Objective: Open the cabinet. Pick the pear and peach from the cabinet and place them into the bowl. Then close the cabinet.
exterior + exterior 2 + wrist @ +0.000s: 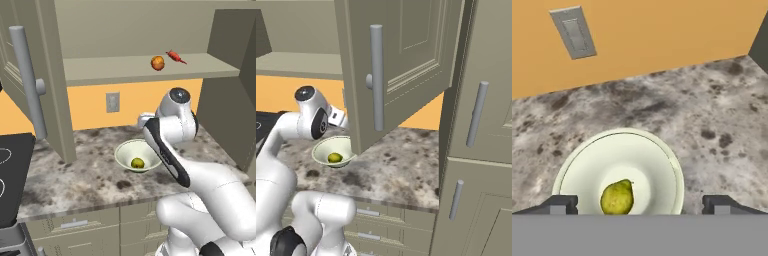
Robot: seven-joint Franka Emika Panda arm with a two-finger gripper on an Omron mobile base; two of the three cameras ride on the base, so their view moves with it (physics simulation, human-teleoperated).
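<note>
At the far left of the left base view you have the cabinet's left door swung wide, its long bar handle standing upright in the foreground; that door has to stay open because one fruit is yet to come out.

Moving right, the bowl sits on the speckled counter near the frame's centre, with the pear lying in its bottom. In the hand view the pear rests low in the bowl, its long axis running roughly up the frame and tilting slightly right, narrow stem end toward the upper right and the fat end toward the bottom edge. It lies on its side, not upright, as you would expect of a pear let fall into a sloping bowl.

The claw hangs directly above the bowl, its two dark tips spread wide at either side of the bottom of the frame, with nothing between them. That fits a release just made, so count the pear as delivered.

Further right and up in the left base view, the peach sits on the cabinet shelf, close beside a thin red pepper-like item that lies pointing down to the right. Your next reach should go up to the peach; I judge the pepper close enough to get nudged, so approach from the peach's left.
</note>
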